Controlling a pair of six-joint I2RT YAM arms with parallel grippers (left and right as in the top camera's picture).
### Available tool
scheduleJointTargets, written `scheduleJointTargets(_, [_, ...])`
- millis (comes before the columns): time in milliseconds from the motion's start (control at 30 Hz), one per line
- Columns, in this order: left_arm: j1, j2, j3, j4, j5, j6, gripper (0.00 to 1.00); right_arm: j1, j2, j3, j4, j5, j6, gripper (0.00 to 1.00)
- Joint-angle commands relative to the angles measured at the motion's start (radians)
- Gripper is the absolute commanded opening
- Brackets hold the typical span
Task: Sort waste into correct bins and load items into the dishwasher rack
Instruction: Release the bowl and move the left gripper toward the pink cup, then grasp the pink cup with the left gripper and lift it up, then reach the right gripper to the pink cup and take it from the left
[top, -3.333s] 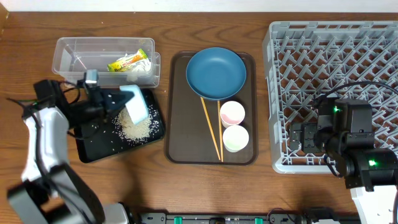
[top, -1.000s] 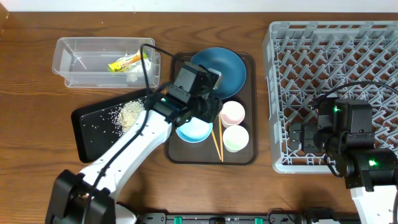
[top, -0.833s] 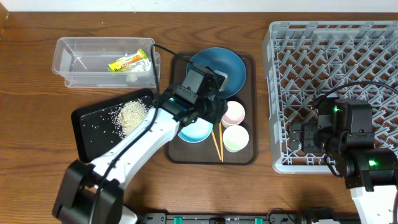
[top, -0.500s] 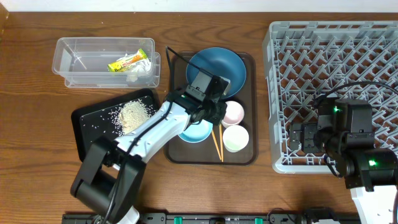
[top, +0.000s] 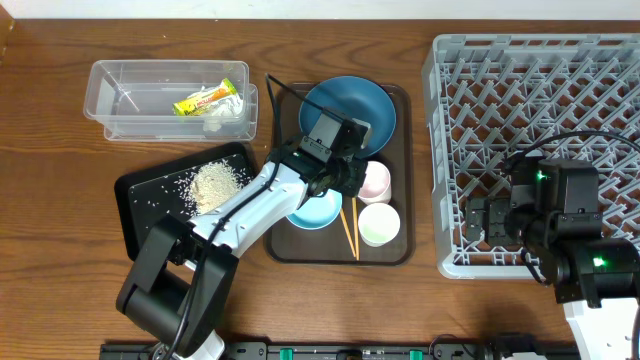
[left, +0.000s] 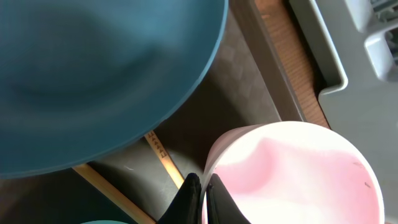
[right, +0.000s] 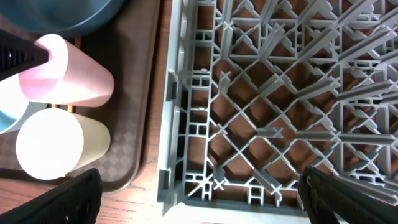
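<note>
Over the brown tray, the left claw, narrow, is seemingly pinching the rim of the pink cup; it should be lifting straight, clearing the chopsticks, while the right claw is hanging wide.

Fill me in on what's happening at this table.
The left gripper is pinched on the rim of the pink cup, which stands on the brown tray beside the dark-blue bowl. The right gripper hangs open over the dishwasher rack. The rice lies on the black tray and the snack wrapper in the clear tub. The light-blue bowl, pale green cup and chopsticks are not yet loaded.
</note>
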Motion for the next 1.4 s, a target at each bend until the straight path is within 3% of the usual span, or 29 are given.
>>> scheduleJointTargets(0, [0.024, -0.043, 0.018, 0.017, 0.025, -0.066, 0.06, 0.006, -0.005, 0.022, 0.003, 0.025, -0.001, 0.99])
scheduleJointTargets(133, [0.084, -0.111, 0.018, 0.074, 0.206, -0.148, 0.06, 0.006, -0.005, 0.023, 0.021, 0.096, 0.028, 0.99])
scheduleJointTargets(400, [0.261, -0.14, 0.017, 0.138, 0.521, -0.461, 0.06, 0.006, 0.011, 0.023, 0.143, 0.142, 0.111, 0.99])
scheduleJointTargets(500, [0.32, -0.13, 0.017, 0.18, 0.672, -0.573, 0.07, 0.006, 0.045, 0.023, 0.196, -0.041, 0.035, 0.99])
scheduleJointTargets(700, [0.348, -0.125, 0.017, 0.362, 0.883, -0.72, 0.06, 0.014, 0.14, 0.022, 0.264, -0.657, -0.249, 0.99])
scheduleJointTargets(833, [0.335, -0.125, 0.017, 0.429, 0.934, -0.793, 0.06, 0.045, 0.208, 0.022, 0.303, -0.697, -0.256, 0.99])
scheduleJointTargets(1367, [0.325, -0.125, 0.016, 0.432, 1.009, -0.818, 0.06, 0.152, 0.293, 0.022, 0.7, -0.671, -0.27, 0.99])
